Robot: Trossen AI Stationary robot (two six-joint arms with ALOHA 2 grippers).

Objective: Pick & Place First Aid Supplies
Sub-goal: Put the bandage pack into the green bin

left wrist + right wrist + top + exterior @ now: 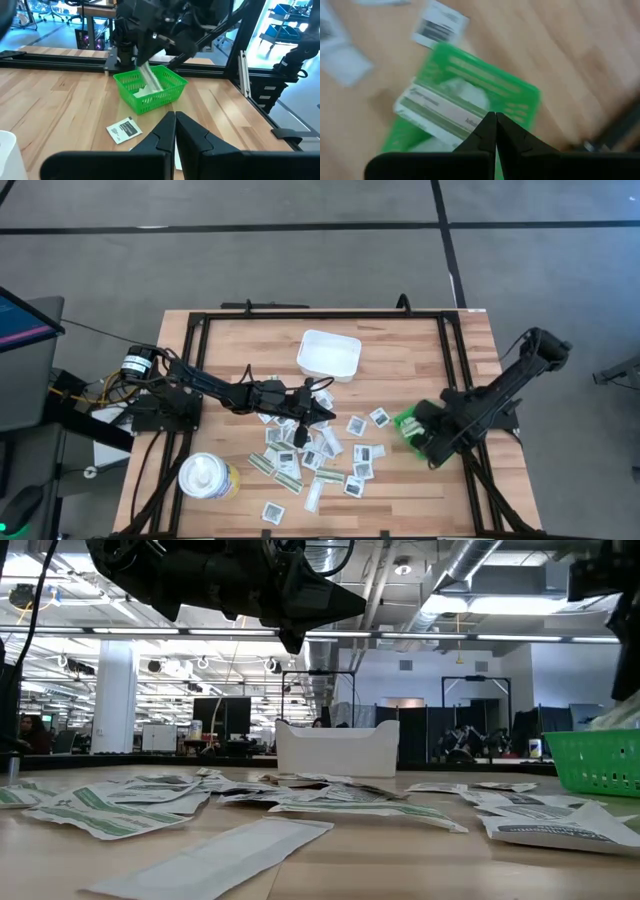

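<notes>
The first aid supplies lie scattered flat on the wooden table's near middle: square white packets and narrow white-and-olive strips. My left gripper hovers level above them, shut, with nothing seen in it. My right gripper stands over the green bin at the right, pointing steeply down, shut on one white-and-olive strip. White packets lie inside the bin. My right gripper pinches the strip by one end between its two fingertips, coming from above and slanting down. The strip hangs tilted below the fingers, clear of the table. Its lower end reaches into the bin's opening; whether it touches anything there I cannot tell.
A white rectangular tray stands at the far middle of the table. A white-and-yellow canister sits near the front left corner. Several square packets lie between the bin and my left gripper. A black frame borders the table.
</notes>
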